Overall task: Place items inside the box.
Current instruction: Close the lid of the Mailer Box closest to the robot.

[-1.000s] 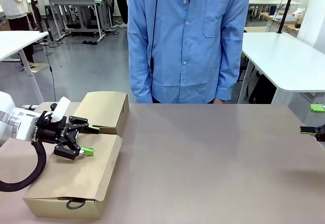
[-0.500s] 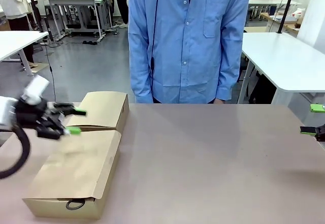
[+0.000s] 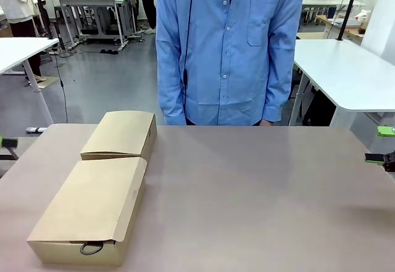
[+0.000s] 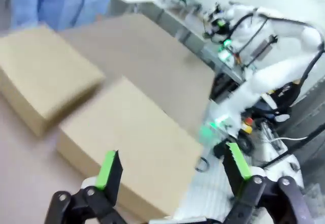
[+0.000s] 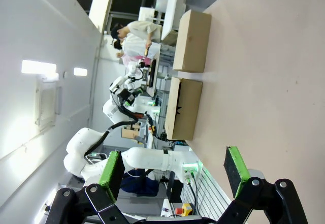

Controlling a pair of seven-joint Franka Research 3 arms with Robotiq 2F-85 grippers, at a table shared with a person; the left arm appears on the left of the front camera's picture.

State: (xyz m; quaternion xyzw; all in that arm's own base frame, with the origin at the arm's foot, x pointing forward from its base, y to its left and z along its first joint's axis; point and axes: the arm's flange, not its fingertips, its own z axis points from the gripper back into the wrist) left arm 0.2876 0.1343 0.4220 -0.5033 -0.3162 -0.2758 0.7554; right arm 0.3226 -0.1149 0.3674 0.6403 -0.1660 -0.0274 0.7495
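Two tan cardboard boxes lie on the brown table's left side, both with lids shut: the near box (image 3: 92, 207) and the far box (image 3: 120, 135). A thin black loop (image 3: 91, 248) pokes out under the near box's front flap. The items are hidden. My left gripper (image 3: 5, 144) barely peeks in at the front view's left edge. In the left wrist view it (image 4: 172, 165) is open and empty, above a blurred box (image 4: 137, 142) with the second box (image 4: 40, 76) beyond. My right gripper (image 3: 379, 144) hangs open at the table's right edge, also open and empty (image 5: 172, 168), far from the boxes (image 5: 183, 107).
A person in a blue shirt (image 3: 228, 50) stands at the far edge of the table (image 3: 259, 198), arms down. White tables stand behind on both sides. The brown surface to the right of the boxes is bare.
My left arm has pulled back from over the near box to the left, almost out of the front view. The right gripper and the boxes have stayed put.
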